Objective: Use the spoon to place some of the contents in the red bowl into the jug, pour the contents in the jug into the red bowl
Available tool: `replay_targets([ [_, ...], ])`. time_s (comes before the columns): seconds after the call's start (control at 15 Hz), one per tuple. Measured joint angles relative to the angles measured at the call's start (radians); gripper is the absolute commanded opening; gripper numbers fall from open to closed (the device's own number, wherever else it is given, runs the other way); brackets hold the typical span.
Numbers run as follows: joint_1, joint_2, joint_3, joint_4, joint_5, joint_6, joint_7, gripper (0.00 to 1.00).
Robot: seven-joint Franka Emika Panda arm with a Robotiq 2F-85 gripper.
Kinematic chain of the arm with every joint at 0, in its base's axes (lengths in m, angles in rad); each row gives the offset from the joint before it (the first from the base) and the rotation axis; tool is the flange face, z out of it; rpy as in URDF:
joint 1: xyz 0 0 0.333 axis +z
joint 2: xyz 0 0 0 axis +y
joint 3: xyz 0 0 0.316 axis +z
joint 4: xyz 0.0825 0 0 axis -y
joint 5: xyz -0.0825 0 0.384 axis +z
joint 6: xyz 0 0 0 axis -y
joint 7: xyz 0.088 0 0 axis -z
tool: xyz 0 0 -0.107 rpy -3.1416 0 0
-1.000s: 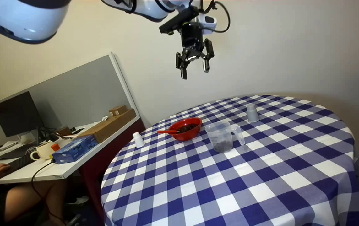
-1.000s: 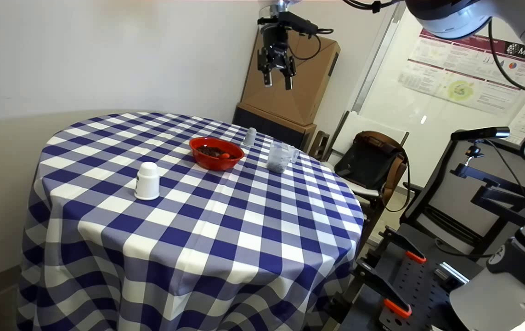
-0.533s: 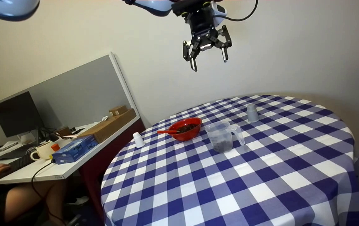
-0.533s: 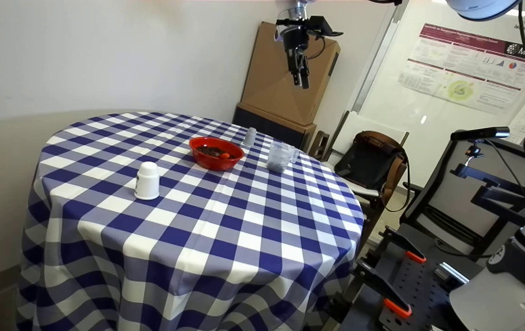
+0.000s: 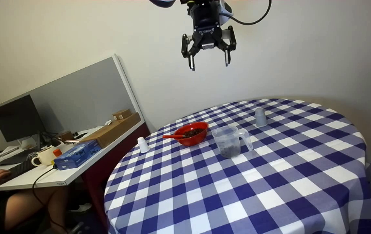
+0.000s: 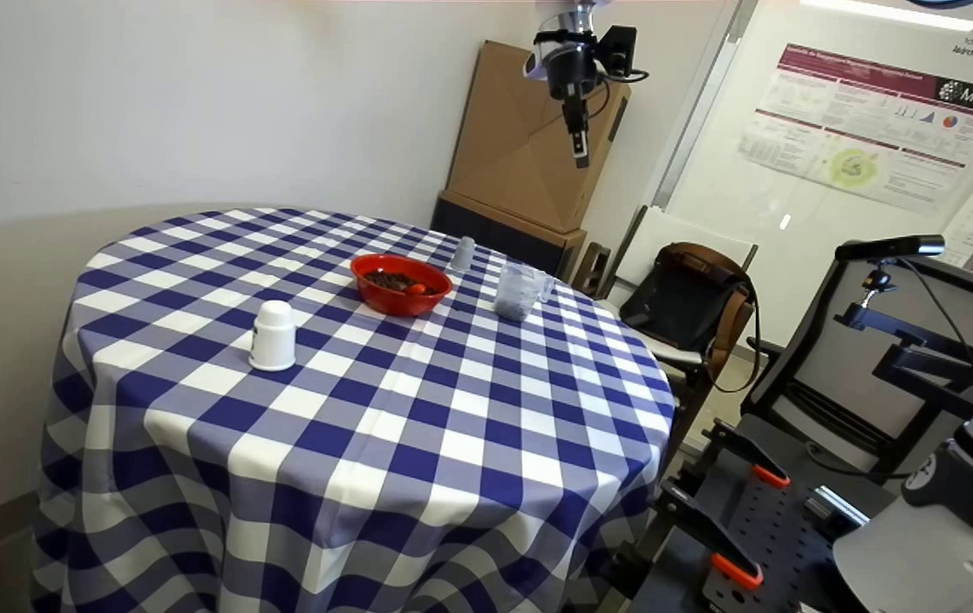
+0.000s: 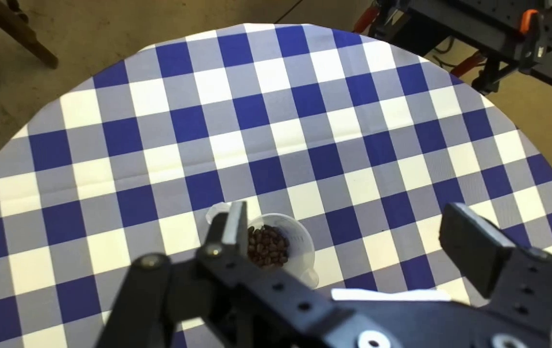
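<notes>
Wrist view: end effector (image 7: 346, 216) above tablecloth (image 7: 276, 140)

Red bowl (image 5: 195, 140), red spoon (image 5: 171, 136), colourless jug (image 5: 230, 140), brown beans (image 7: 268, 246), blue-and-white checked tablecloth (image 5: 221, 190), black gripper (image 5: 209, 67)

In an exterior view: cam. set higher than table (image 5: 230, 191), looking obliquely down across it toward plain wall (image 5: 318, 58), desk (image 5: 59, 177) at pic. L; approx. mid-dist. In an exterior view: cam. also above table ht., from a diff. side, facing carton (image 6: 524, 145) & poster (image 6: 878, 115), robot base (image 6: 937, 553) close at pic. R. Common to both exterior views: red bowl (image 5: 192, 141), jug (image 5: 228, 142), gripper (image 5: 209, 67). Wrist view: nearest cam., overhead, facing steeply down; gripper spans pic. bottom; table & jug shared w/ both exterior views.
</notes>
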Motion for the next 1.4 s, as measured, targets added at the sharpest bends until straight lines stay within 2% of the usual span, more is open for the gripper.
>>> replay_targets([
  [0.27,0.002,0.001,0.016,-0.008,-0.046,0.004,-0.045,1.0],
  [0.87,0.03,0.011,0.06,-0.015,-0.22,0.028,-0.437,1.0],
  [1.13,0.02,0.034,0.058,-0.022,-0.238,0.119,-0.583,1.0],
  [1.4,0.006,0.046,0.053,-0.057,-0.238,0.237,-0.667,1.0],
])
